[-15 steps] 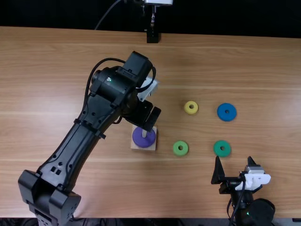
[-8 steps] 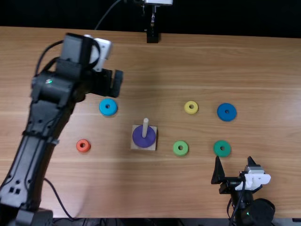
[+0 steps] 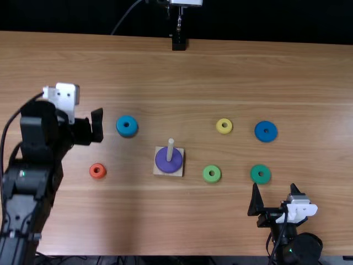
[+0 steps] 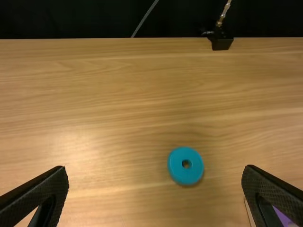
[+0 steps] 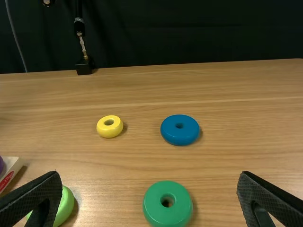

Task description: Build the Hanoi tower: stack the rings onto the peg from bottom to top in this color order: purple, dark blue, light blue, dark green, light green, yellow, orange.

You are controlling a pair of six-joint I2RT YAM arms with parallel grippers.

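Note:
The purple ring (image 3: pixel 163 164) lies around the peg (image 3: pixel 170 149) on its square base (image 3: pixel 180 171). My left gripper (image 3: pixel 95 126) is left of the light blue ring (image 3: pixel 127 132); the left wrist view has this gripper (image 4: pixel 155 169) open, the light blue ring (image 4: pixel 176 174) beyond its fingers. My right gripper (image 3: pixel 274 186) stands open near the dark green ring (image 3: pixel 260 180); in the right wrist view, the gripper (image 5: pixel 149 174) has nothing between its fingertips. Loose on the table are the dark blue (image 3: pixel 266 138), light green (image 3: pixel 212 179), yellow (image 3: pixel 224 132) and orange (image 3: pixel 97 176) rings.
The wooden table (image 3: pixel 276 72) ends at a dark backdrop. A small black stand (image 3: pixel 179 42) is at its far edge. The light green ring lies between the peg's base and the dark green ring.
The left arm has swung left from beside the peg, past the light blue ring, uncovering the light blue and orange rings. My right arm and the rings have kept their places.

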